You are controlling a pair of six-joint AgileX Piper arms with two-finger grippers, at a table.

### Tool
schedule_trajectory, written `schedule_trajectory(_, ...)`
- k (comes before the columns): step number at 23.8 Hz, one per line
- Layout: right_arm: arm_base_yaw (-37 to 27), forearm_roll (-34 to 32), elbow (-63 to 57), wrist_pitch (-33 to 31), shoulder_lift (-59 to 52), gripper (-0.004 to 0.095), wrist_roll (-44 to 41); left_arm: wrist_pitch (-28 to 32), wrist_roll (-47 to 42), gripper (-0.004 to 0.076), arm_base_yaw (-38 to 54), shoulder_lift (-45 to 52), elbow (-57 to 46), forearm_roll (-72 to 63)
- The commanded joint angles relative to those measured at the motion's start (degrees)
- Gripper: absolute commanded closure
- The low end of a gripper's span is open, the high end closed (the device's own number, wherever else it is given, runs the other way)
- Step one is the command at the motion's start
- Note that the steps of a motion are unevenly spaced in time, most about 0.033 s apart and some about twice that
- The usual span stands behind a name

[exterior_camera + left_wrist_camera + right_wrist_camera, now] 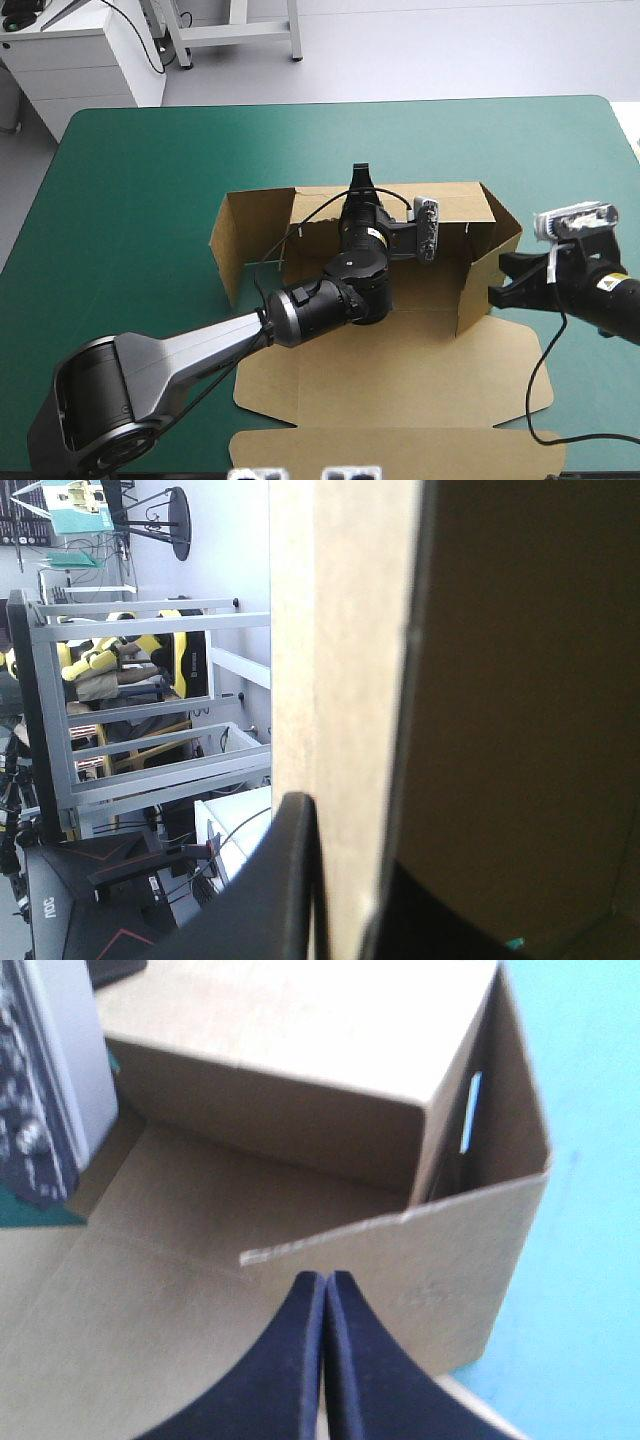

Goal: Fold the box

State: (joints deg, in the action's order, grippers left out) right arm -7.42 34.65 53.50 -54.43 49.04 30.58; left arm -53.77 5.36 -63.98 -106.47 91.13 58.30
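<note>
High view: brown box (400,340) lies mid-table (150,180), 3 walls raised; left gripper (360,183) at far wall (450,200).
Left wrist view: its fingers (290,880) clamp that wall.
Right wrist view: right gripper (325,1285) closed, empty, at right wall (440,1260).
Advice: steady far wall; push right wall squarely.

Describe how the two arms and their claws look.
The left arm has a silver-grey shell with a big round joint near its base, then black cylindrical segments toward the wrist. The right arm is black with a small yellow-and-white label. The left claw and right claw each have two broad black fingers, curved like fins and tapering to a point.
</note>
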Motion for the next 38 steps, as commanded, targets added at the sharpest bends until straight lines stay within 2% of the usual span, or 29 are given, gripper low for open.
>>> schedule_trajectory(1,0.11,-1.46,6.91,4.95,1.60,0.0926,-3.88,3.61,-0.85,0.0732,-0.95,1.29,0.38,-5.96)
schedule_trajectory(4,0.11,-3.80,12.88,4.98,7.20,0.0926,-5.74,3.61,-0.85,0.0732,-0.95,1.29,0.38,-5.96)
schedule_trajectory(7,0.11,-3.86,17.47,7.66,14.64,0.0926,-5.74,3.61,-0.85,0.0732,-0.95,1.29,0.38,-5.96)
schedule_trajectory(13,0.11,-3.14,20.46,8.16,26.90,0.0926,-5.74,3.72,-0.05,0.0732,-0.95,1.29,0.38,-5.96)
schedule_trajectory(15,0.11,-3.04,20.46,7.63,28.71,0.0926,-5.74,3.72,-0.07,0.0732,-0.95,1.29,0.38,-5.96)
schedule_trajectory(18,0.11,-2.32,19.58,3.22,29.38,0.0928,-3.95,3.72,-0.07,0.0732,-0.95,1.29,0.38,-5.96)
schedule_trajectory(20,0.11,2.30,16.78,1.34,28.84,0.0928,-0.84,3.72,-0.07,0.0732,-0.95,1.29,0.38,-5.96)
schedule_trajectory(24,0.11,12.15,9.59,2.66,27.45,0.0928,7.66,3.72,-0.07,0.0732,-0.95,1.29,0.38,-5.96)
schedule_trajectory(29,0.11,28.50,-0.74,3.34,27.19,0.0928,25.39,3.94,-0.07,0.0732,-0.95,1.29,0.38,-5.96)
schedule_trajectory(32,0.11,36.47,-4.92,3.69,27.19,0.0928,33.31,4.17,-0.07,0.0732,-0.95,1.29,0.38,-5.96)
schedule_trajectory(35,0.11,37.66,-6.85,2.68,27.19,0.0926,35.04,4.31,-0.07,0.0732,-0.95,1.29,0.38,-5.96)
schedule_trajectory(38,0.11,36.81,-7.83,-1.13,27.19,0.0926,35.43,4.31,-0.07,0.0732,-0.95,1.29,0.38,-5.96)
